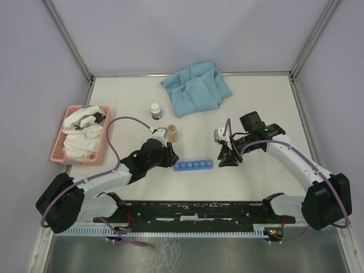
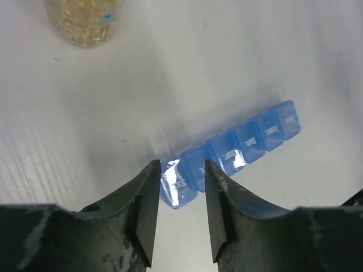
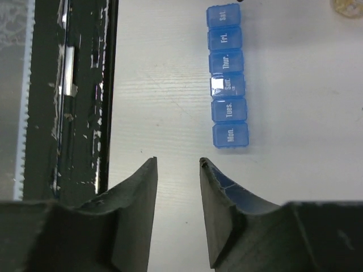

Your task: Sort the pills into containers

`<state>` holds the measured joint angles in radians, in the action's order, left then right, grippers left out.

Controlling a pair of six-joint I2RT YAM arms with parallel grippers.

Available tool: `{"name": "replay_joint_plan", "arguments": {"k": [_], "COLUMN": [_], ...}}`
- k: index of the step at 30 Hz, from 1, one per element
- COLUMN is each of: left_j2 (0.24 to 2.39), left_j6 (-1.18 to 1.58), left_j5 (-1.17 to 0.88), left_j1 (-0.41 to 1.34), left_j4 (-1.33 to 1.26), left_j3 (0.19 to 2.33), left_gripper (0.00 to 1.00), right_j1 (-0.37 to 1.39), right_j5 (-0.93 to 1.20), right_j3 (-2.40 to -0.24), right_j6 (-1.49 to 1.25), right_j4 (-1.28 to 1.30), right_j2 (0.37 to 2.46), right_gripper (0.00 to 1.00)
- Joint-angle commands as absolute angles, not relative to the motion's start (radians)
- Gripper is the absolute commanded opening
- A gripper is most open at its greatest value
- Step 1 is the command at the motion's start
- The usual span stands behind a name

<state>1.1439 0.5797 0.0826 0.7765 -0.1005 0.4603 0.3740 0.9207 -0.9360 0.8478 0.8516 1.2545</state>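
In the top external view, the blue pill organiser strip (image 1: pixel 193 165) is lying flat on the white table (image 1: pixel 261 102), near its front edge and between the two arms. The left gripper (image 1: pixel 172 159) is sitting at the strip's left end, and the right gripper (image 1: pixel 226 164) is sitting just off its right end. An amber bottle (image 1: pixel 172 133) is standing just behind the left gripper, a white-capped bottle (image 1: pixel 155 111) farther back, a pink basket (image 1: pixel 60 149) of white cloth at the left, and a blue cloth (image 1: pixel 196 88) at the rear. In the left wrist view, the left gripper (image 2: pixel 181 165) is standing partly spread, with the strip's (image 2: pixel 244 141) end compartment (image 2: pixel 176 184) showing in the gap. It is clamping nothing, and whether it is touching the strip cannot be told. In the right wrist view, the right gripper (image 3: pixel 177 161) is standing spread and empty over bare table, with the strip (image 3: pixel 228 85) lying ahead and slightly right, "Mon." end nearest, all lids closed.
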Motion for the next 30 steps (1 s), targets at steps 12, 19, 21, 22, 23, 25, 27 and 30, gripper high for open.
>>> {"name": "replay_joint_plan", "arguments": {"k": [12, 19, 21, 22, 23, 25, 27, 30], "left_j2": [1.374, 1.376, 1.377, 1.382, 1.387, 1.397, 1.403, 1.43], "left_j6": [0.466, 0.54, 0.564, 0.575, 0.585, 0.608, 0.645, 0.701], "left_j5": [-0.04, -0.156, -0.214, -0.229, -0.231, -0.213, -0.19, -0.156], "left_j1": [0.684, 0.688, 0.704, 0.721, 0.744, 0.791, 0.841, 0.91], "left_j4": [-0.177, -0.304, -0.376, -0.401, -0.414, -0.429, -0.473, -0.555], "left_j3": [0.518, 0.428, 0.399, 0.39, 0.387, 0.385, 0.367, 0.359], "left_gripper": [0.25, 0.21, 0.2, 0.2, 0.2, 0.2, 0.2, 0.2], "right_j1": [0.525, 0.618, 0.634, 0.638, 0.638, 0.633, 0.606, 0.542], "right_j5": [0.8, 0.73, 0.702, 0.682, 0.651, 0.578, 0.547, 0.574], "right_j3": [-0.929, -0.934, -0.94, -0.944, -0.956, -0.997, -1.034, -1.036], "right_j6": [1.232, 1.218, 1.184, 1.147, 1.094, 0.966, 0.862, 0.784], "right_j4": [0.982, 0.972, 0.947, 0.925, 0.905, 0.871, 0.862, 0.835], "right_j2": [1.358, 1.411, 1.424, 1.43, 1.433, 1.44, 1.442, 1.431], "right_gripper": [0.13, 0.09, 0.06, 0.04, 0.01, 0.01, 0.01, 0.01]}}
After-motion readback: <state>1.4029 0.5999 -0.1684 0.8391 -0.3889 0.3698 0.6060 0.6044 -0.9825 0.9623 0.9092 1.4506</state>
